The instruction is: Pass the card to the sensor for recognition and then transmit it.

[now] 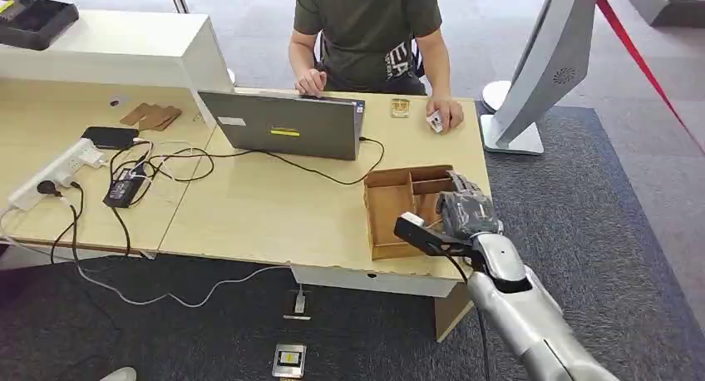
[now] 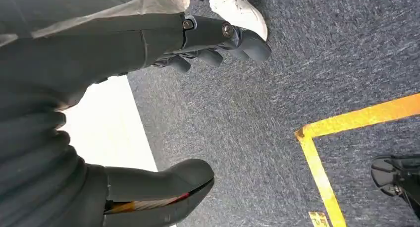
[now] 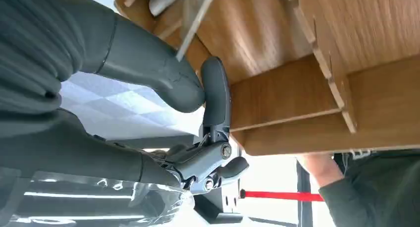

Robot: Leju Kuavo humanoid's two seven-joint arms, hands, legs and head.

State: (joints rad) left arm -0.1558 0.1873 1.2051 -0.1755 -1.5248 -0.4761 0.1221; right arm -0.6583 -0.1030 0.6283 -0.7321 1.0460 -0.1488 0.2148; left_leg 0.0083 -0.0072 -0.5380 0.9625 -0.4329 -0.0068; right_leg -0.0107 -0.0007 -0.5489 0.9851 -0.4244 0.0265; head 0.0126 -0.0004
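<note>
Progress check, landmark = wooden tray at the near right corner of the tabletop

- Right robot hand is over the tray's right-hand compartments. In the right wrist view the thumb and one dark finger meet at the tray's inner divider; a thin pale strip shows just beside the thumb. It could be the card's edge, but I cannot tell, so whether the fingers are clamped on a card or just closed against the wood is undetermined
- Left robot hand hangs beside the body over the carpet, fingers and thumb apart, holding nothing
- Card: not positively identified in the tray. A small white card-like item lies beyond the tray, under the hand of the seated person; unclear if it is the task card
- Sensor: a small flat device sits on the tabletop beyond the tray, next to the laptop; probably the reader, judging by its place

Judgement: task is at the pick-up stage. Nothing yet presented to the sensor, nothing handed over. Left to do: secure card, lift clear of tray, carry to reader, then pass on
</note>
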